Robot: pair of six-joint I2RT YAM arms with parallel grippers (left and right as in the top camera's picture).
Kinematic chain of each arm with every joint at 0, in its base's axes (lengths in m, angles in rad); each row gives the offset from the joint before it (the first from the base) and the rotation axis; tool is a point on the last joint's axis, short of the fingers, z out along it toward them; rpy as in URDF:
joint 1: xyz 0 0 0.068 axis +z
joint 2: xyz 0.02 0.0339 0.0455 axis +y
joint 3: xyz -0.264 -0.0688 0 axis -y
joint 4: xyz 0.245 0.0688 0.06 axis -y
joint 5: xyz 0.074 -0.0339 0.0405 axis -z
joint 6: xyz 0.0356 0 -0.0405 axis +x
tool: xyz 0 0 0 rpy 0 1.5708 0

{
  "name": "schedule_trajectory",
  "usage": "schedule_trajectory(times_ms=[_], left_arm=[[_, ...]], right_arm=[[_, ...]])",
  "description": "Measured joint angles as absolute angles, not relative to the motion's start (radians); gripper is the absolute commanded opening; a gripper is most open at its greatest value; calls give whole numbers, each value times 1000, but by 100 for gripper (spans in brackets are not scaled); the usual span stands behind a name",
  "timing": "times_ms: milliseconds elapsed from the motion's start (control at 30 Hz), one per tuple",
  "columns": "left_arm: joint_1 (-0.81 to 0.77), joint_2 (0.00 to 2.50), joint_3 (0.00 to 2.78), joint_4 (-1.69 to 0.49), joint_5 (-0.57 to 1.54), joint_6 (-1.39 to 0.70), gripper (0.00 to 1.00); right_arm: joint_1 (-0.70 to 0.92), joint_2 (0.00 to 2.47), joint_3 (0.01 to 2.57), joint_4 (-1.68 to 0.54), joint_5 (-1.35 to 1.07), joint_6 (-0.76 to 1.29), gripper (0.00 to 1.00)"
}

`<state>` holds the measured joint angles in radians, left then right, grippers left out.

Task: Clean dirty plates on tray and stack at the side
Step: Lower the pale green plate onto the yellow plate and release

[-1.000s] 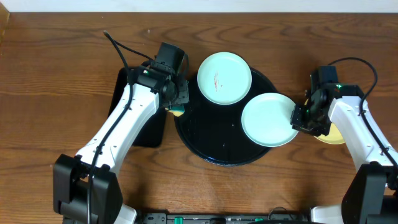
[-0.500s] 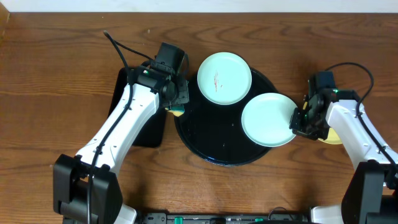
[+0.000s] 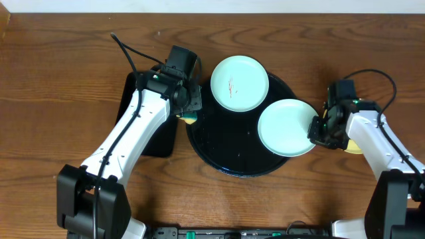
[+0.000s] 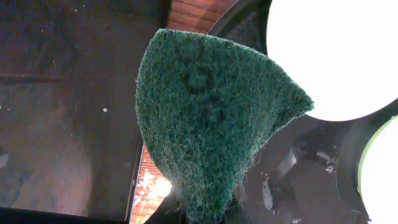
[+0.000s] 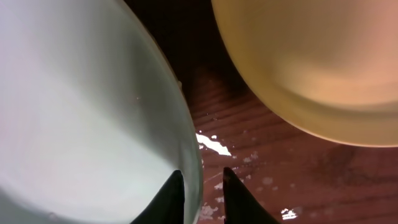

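On the round black tray [image 3: 226,156] sit two mint plates. The far plate [image 3: 240,83] has a red smear at its centre; the near right plate [image 3: 285,127] overhangs the tray's rim. My right gripper [image 3: 317,131] is at that plate's right edge. In the right wrist view its jaws [image 5: 200,183] straddle the plate's rim [image 5: 193,149], with a narrow gap still showing on the outer side. The yellow plate [image 5: 311,62] lies on the table just beyond. My left gripper [image 3: 189,114] hangs at the tray's left edge, shut on a green scouring sponge [image 4: 211,112].
A rectangular black tray [image 3: 163,143] lies under my left arm, left of the round tray. The yellow plate [image 3: 357,145] is partly hidden under my right arm. Wooden table surrounds everything.
My right gripper has come down a little onto the near plate's rim and its jaws have narrowed. The left arm and the sponge have not moved.
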<state>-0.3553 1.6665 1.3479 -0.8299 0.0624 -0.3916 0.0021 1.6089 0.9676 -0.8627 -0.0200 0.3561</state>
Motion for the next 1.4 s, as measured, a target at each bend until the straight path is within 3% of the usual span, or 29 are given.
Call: schedule_trajectory(times_ms=[33, 533, 867, 1400], left_arm=[[-355, 1666, 1348, -830, 62, -392, 7], [-355, 1666, 1348, -830, 62, -392, 7], [-355, 1666, 1348, -830, 62, -392, 7], [-355, 1666, 1348, -830, 62, -392, 7]], right_arm=[[2, 1609, 960, -856, -25, 358, 1], [4, 1600, 952, -864, -53, 364, 1], [-22, 1377, 953, -902, -46, 363, 1], [-368, 1277, 953, -953, -20, 363, 1]])
